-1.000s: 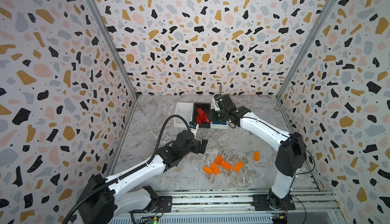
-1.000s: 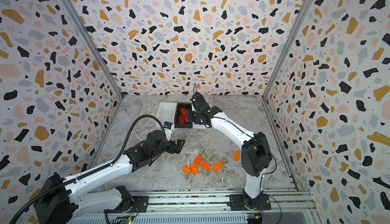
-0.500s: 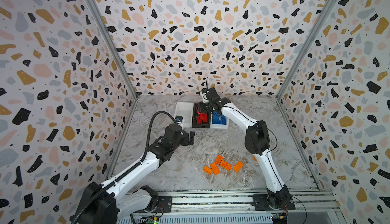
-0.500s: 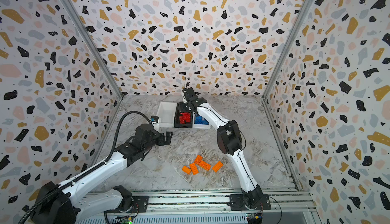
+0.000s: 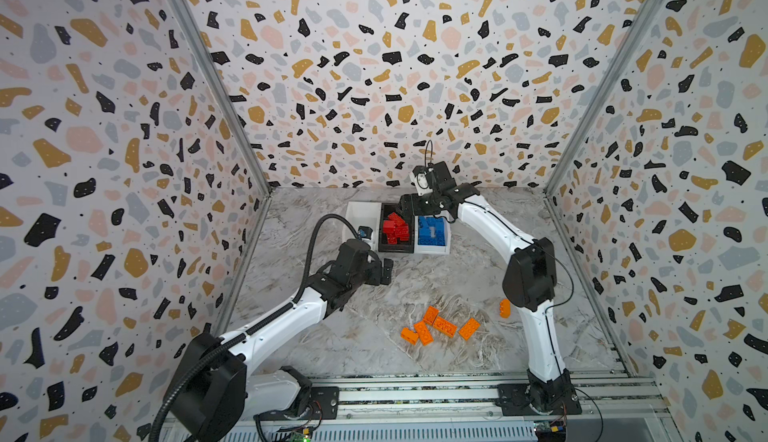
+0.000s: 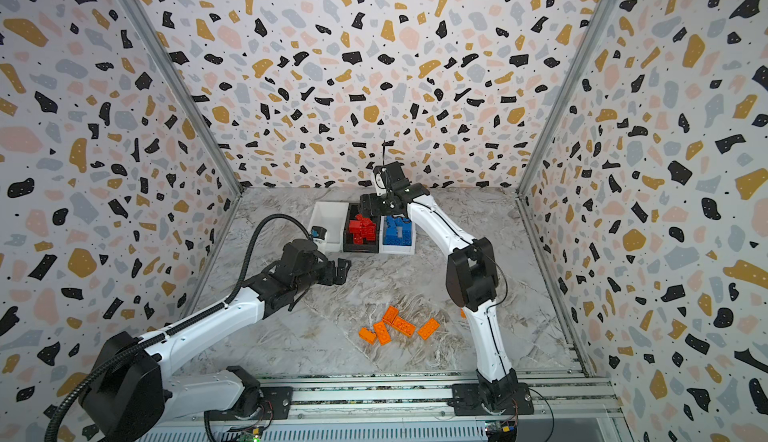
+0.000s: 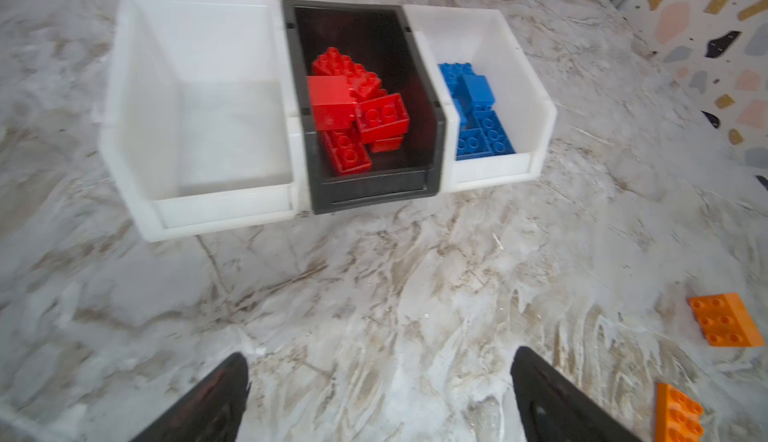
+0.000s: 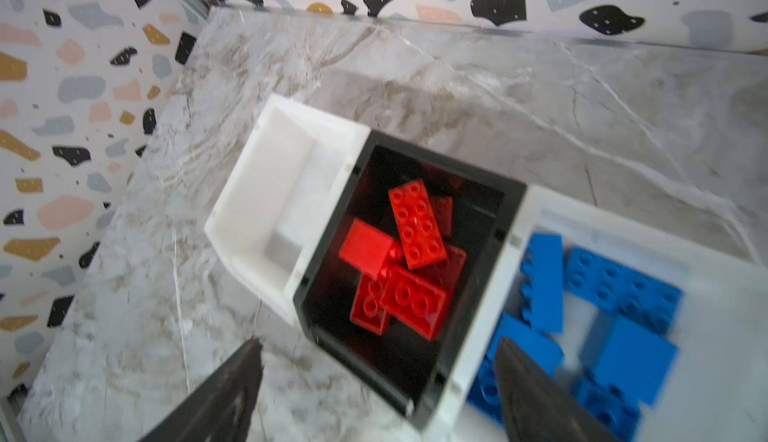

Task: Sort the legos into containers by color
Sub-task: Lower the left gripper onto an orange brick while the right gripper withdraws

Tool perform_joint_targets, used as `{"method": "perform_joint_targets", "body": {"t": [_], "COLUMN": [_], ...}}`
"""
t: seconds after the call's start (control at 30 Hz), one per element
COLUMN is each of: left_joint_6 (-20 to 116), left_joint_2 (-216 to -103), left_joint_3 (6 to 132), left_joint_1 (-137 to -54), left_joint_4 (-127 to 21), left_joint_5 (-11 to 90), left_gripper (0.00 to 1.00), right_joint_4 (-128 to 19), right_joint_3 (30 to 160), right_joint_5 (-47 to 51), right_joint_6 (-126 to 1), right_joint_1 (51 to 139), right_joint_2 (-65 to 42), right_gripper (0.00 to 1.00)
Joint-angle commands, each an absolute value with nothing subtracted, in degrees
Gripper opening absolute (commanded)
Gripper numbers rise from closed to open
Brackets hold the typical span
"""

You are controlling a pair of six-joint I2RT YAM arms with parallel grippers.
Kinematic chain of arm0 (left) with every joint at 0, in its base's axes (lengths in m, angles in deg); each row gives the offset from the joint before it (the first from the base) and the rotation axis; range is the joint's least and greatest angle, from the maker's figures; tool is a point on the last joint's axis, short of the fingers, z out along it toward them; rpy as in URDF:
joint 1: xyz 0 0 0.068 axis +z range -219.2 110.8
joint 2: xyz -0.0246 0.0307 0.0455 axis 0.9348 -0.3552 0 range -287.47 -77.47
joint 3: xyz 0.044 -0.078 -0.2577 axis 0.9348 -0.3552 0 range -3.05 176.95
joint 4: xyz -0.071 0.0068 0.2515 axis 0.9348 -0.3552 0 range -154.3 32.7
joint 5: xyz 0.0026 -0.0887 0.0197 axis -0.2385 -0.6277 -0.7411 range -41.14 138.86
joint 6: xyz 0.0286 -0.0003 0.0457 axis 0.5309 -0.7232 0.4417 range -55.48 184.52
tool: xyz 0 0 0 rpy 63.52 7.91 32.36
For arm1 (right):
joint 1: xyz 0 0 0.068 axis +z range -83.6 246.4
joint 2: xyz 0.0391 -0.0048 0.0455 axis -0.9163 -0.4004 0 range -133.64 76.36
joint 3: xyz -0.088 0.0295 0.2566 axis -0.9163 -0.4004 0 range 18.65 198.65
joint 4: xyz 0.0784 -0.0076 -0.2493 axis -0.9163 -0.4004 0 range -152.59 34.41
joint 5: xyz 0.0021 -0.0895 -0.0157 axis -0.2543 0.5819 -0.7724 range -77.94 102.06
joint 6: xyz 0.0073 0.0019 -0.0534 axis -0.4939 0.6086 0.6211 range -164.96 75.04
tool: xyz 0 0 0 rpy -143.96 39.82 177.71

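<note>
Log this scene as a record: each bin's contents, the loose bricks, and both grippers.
empty white bin: no bricks inside
black bin: middle of the row, holds the red bricks
other white bin: holds the blue bricks
orange bricks: six loose on the table, five clustered, one apart
left gripper: open, empty, over the table in front of the bins
right gripper: open, empty, above the black bin

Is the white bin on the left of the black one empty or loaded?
Empty: in the left wrist view the white bin shows only bare floor and walls; the orange bricks lie outside it.
</note>
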State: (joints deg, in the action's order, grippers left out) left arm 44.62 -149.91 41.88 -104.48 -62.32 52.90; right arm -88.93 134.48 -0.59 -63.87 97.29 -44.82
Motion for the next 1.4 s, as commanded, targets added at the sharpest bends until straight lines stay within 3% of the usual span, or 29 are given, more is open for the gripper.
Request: {"method": "perform_joint_targets", "body": {"t": [0.0, 0.07, 0.3, 0.63, 1.0, 1.37], "left_joint_6": [43.9, 41.9, 37.9, 37.2, 35.6, 31.8], "left_joint_2": [-151.3, -152.0, -159.7, -175.0, -185.1, -182.7], "left_joint_3": [43.7, 43.7, 48.3, 58.0, 65.7, 62.5], "left_joint_1": [-109.4, -113.4, -126.6, -132.2, -132.3, -132.4], "left_joint_4": [-62.8, -62.2, -64.6, -70.2, -78.0, -81.4], "left_joint_5": [54.7, 56.4, 61.1, 62.7, 66.1, 66.7], "left_gripper": [0.98, 0.98, 0.96, 0.96, 0.91, 0.80], "right_joint_4": [-93.4, -93.7, -97.8, -106.7, -110.1, -107.2], "right_joint_3": [123.7, 113.8, 89.9, 78.8, 77.1, 74.7], "right_joint_5": [4.1, 5.8, 6.3, 7.4, 5.8, 4.7], "right_joint_6": [-63.6, -65.7, -69.1, -72.0, -71.9, -71.4], "right_joint_1": [96.1, 94.6, 90.7, 89.9, 89.5, 89.5], "right_joint_2": [-31.7, -23.7, 0.3, 22.7, 30.4, 30.5], "right_gripper": [0.95, 1.00, 0.99, 0.99, 0.99, 0.99]}}
